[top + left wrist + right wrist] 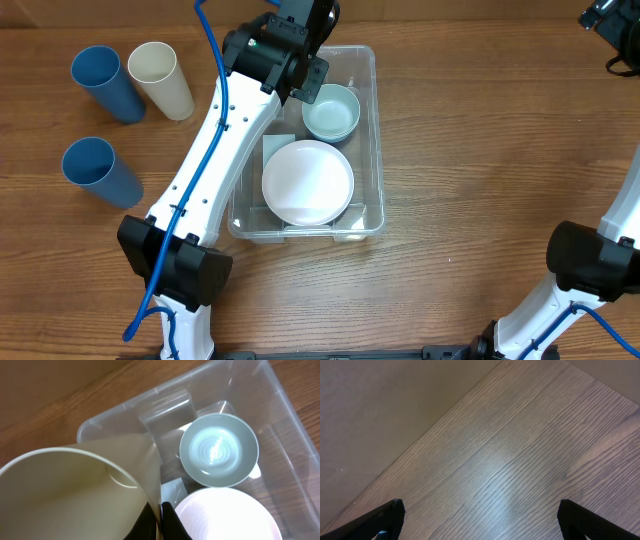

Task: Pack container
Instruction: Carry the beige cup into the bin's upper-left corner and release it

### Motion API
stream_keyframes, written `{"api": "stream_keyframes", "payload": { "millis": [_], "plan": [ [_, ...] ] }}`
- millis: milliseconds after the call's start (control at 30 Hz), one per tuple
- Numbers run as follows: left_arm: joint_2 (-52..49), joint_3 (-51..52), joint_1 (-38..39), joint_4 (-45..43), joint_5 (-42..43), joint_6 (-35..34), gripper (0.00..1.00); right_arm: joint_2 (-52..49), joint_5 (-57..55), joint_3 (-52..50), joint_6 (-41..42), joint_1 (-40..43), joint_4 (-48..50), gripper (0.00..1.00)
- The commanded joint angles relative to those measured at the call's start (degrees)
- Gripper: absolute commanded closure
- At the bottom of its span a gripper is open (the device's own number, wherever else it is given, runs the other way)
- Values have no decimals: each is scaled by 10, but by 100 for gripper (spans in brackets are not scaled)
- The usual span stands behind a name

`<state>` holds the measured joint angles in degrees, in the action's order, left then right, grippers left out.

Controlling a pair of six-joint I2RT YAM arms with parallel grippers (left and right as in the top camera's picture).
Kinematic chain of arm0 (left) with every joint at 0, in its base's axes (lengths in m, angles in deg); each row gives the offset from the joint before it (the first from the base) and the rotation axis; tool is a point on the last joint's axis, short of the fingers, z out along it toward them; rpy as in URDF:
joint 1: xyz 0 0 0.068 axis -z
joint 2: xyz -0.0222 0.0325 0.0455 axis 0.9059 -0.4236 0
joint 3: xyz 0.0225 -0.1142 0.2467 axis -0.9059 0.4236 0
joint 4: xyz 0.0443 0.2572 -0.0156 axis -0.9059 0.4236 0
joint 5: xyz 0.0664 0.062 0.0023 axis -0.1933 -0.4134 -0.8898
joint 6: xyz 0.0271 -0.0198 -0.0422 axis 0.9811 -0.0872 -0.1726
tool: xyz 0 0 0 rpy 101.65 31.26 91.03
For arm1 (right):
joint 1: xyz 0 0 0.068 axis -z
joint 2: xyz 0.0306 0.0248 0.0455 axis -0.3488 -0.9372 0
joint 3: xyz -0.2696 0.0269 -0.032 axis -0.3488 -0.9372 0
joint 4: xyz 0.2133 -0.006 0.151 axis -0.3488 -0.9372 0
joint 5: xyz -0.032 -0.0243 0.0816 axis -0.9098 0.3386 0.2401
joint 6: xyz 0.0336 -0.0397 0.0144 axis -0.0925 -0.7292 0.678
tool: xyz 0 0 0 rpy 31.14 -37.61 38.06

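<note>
— Fingers (173, 527) of the left gripper (161, 520): how do they stand?
— Narrow, pinched on the wall of a cream plastic cup (75, 490), which is tilted with its mouth towards the wrist camera.
— And the clear rectangular plastic container (105, 422)?
— Below and ahead of those fingers, resting on the wood-grain tabletop (480, 150). A pale green round bowl (219, 450) sits inside it, ahead of the fingertips. A white round bowl (227, 515) lies just beside them, also inside.
— The right gripper (480, 522)?
— Its fingers are spread wide over the tabletop, well apart from the container. A blue plastic cup (105, 82), a second blue cup (98, 170) and a second cream cup (160, 80) stand well apart from both pairs of fingers.
</note>
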<state>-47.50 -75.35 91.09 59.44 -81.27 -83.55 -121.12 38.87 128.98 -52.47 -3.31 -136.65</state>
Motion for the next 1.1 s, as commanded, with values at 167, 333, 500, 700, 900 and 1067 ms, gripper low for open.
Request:
{"api": "stream_keyframes", "payload": {
  "millis": [167, 333, 500, 700, 900, 1067],
  "plan": [
    [-52, -5, -30, 10, 39, -44, 96, 2, -5, 5, 5, -3, 3, 0],
    [-90, -5, -49, -5, 78, -54, 96, 2, -5, 5, 5, -3, 3, 0],
    [-98, -5, -58, -30, 77, -54, 96, 2, -5, 5, 5, -3, 3, 0],
    [-100, -5, -77, -47, 74, -61, 96, 2, -5, 5, 5, -3, 3, 0],
    [-101, -5, -90, -49, 74, -65, 65, 2, -5, 5, 5, -3, 3, 0],
    [-101, -5, -90, -67, 74, -65, 15, 2, -5, 5, 5, -3, 3, 0]
  ]
}}
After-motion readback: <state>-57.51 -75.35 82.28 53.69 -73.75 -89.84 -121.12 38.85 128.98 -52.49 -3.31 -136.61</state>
